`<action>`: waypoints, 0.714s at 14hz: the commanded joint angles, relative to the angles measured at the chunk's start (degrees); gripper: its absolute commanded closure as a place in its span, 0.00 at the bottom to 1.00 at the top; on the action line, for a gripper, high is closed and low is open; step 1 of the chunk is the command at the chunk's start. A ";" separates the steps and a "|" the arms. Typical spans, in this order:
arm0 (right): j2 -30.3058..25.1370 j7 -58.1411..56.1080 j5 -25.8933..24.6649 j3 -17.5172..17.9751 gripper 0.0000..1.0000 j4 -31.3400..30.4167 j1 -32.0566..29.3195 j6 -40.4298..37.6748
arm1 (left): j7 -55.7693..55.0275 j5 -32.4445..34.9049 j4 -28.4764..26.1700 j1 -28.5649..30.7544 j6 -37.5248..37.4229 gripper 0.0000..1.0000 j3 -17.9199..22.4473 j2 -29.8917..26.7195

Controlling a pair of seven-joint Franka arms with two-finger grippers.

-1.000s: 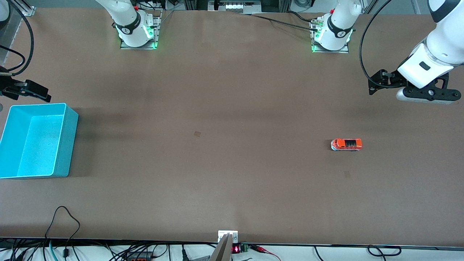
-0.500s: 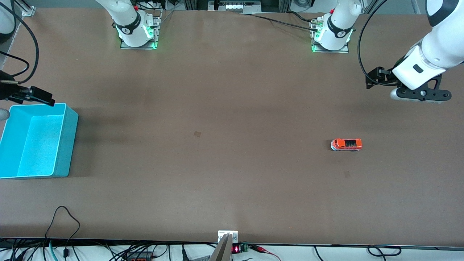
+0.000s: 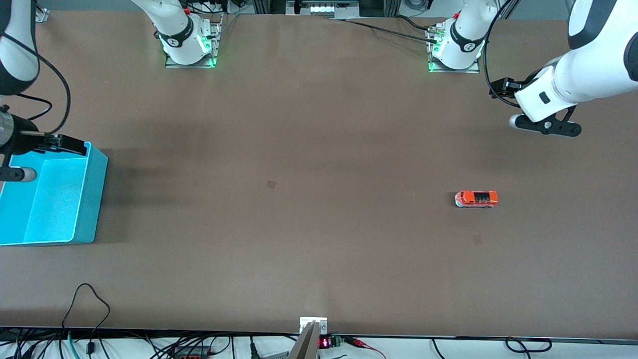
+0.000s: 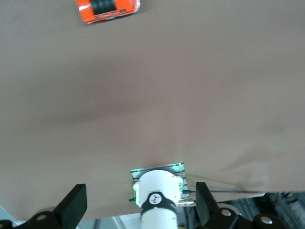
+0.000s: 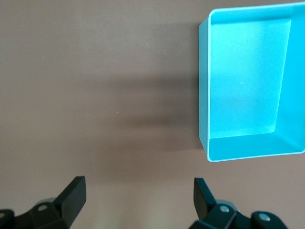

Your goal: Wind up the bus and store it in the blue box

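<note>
The small orange bus [image 3: 476, 199] with a dark roof stands on the table toward the left arm's end; it also shows in the left wrist view [image 4: 108, 7]. The light blue box [image 3: 95, 199] stands at the right arm's end, open and empty, and shows in the right wrist view [image 5: 204, 90]. My left gripper [image 3: 546, 125] hangs in the air over bare table between the bus and the robots' bases, open and empty [image 4: 140, 210]. My right gripper [image 3: 15, 162] hangs open and empty [image 5: 138, 195] over bare table beside the box, toward the robots' bases.
The brown table top [image 3: 299, 149] stretches wide between the bus and the box. The two arm bases [image 3: 189, 45] [image 3: 456, 47] stand along the edge farthest from the front camera. Cables [image 3: 89, 299] lie at the nearest edge.
My left gripper has moved toward the robots' bases, farther from above the bus. My right gripper has come down, still beside the box. The bus and the box have not moved.
</note>
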 commanded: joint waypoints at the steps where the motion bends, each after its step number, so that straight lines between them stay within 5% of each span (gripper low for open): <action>1: 0.87 -1.46 -0.50 0.33 0.00 0.38 -1.08 -0.52 | 10.61 0.48 1.87 0.16 0.85 0.00 -0.05 2.04; 4: 0.96 -1.37 -0.32 0.33 0.00 0.21 -1.34 -0.79 | 27.03 1.53 1.70 1.03 3.92 0.00 0.30 4.76; 6: 1.05 -1.46 -0.32 0.33 0.00 0.21 -1.52 -0.79 | 39.24 8.54 0.91 0.25 10.59 0.00 -0.05 6.87; 10: 1.22 -1.64 -0.23 0.33 0.00 0.38 -1.70 -0.79 | 59.10 9.27 0.99 1.30 21.40 0.00 0.47 13.54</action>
